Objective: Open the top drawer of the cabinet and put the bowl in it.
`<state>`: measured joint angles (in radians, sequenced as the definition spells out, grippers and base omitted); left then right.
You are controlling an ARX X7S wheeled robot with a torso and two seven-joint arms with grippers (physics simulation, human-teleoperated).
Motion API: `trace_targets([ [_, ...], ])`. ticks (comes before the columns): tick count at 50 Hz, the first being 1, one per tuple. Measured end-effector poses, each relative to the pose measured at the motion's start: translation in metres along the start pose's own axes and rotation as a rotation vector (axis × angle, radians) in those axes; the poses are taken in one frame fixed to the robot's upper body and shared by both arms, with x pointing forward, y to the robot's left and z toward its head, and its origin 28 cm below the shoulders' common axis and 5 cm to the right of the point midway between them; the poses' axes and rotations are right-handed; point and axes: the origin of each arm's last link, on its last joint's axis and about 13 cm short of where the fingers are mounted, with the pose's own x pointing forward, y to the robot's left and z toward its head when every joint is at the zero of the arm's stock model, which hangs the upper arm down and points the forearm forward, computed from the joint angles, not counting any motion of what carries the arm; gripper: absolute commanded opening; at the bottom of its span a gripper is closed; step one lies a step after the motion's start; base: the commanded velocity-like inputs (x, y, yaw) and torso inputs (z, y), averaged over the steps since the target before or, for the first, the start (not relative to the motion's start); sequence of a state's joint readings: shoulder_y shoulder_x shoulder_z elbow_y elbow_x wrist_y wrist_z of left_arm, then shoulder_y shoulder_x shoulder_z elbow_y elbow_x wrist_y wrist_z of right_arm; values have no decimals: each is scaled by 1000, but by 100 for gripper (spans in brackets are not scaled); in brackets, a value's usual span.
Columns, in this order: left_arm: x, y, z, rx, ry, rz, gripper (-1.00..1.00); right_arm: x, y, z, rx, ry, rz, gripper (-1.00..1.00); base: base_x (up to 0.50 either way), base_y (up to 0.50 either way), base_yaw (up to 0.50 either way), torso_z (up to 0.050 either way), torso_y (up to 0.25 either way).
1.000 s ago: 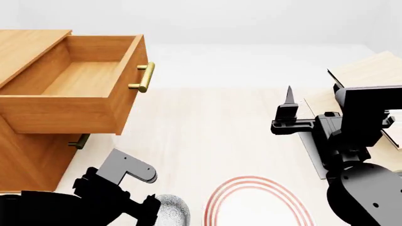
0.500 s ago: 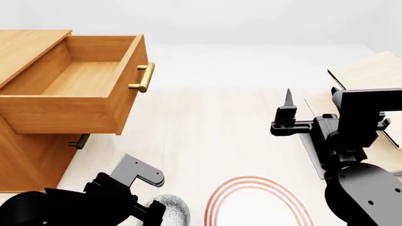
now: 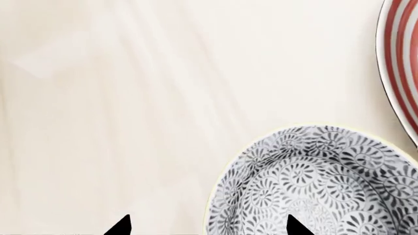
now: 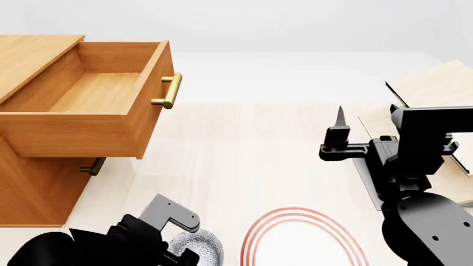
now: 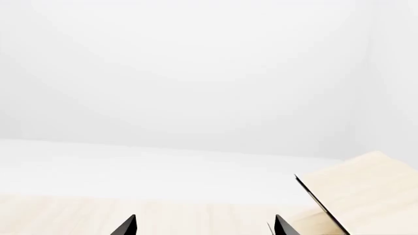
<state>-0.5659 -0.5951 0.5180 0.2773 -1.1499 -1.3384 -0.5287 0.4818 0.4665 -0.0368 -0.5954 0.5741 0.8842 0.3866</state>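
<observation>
The cabinet (image 4: 30,188) stands at the left of the head view with its top drawer (image 4: 96,94) pulled out and empty, brass handle (image 4: 168,91) facing right. The speckled bowl (image 4: 203,246) rests on the table at the bottom edge, partly hidden by my left arm (image 4: 140,241). In the left wrist view the bowl (image 3: 320,181) lies just below my left gripper (image 3: 209,226), which is open: one fingertip hangs over the bowl's inside, the other over bare table outside the rim. My right gripper (image 5: 205,226) is open and empty, held up at mid-right (image 4: 340,124).
A white plate with red rings (image 4: 303,238) lies right beside the bowl, also seen in the left wrist view (image 3: 402,63). A pale tilted shelf rack (image 4: 428,88) stands at the right. A lower drawer's handle (image 4: 94,166) shows under the open drawer.
My left arm has shifted right and down in the head view, closing in over the bowl. The bowl, drawer and right arm stay where they were.
</observation>
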Motion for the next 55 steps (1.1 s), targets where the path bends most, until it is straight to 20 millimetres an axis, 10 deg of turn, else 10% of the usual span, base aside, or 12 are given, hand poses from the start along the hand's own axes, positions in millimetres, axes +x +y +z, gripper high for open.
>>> trace_targets([
  [11, 5, -1, -4, 0, 16, -6, 100, 0, 0, -1, 1, 1, -2, 100, 0, 0, 0, 0, 0],
  [12, 5, -1, -4, -1, 17, -6, -100, 0, 0, -1, 1, 1, -2, 100, 0, 0, 0, 0, 0],
  [55, -1, -4, 0, -37, -37, -37, -100, -1, 0, 2, 1, -5, -1, 100, 0, 0, 0, 0, 0],
])
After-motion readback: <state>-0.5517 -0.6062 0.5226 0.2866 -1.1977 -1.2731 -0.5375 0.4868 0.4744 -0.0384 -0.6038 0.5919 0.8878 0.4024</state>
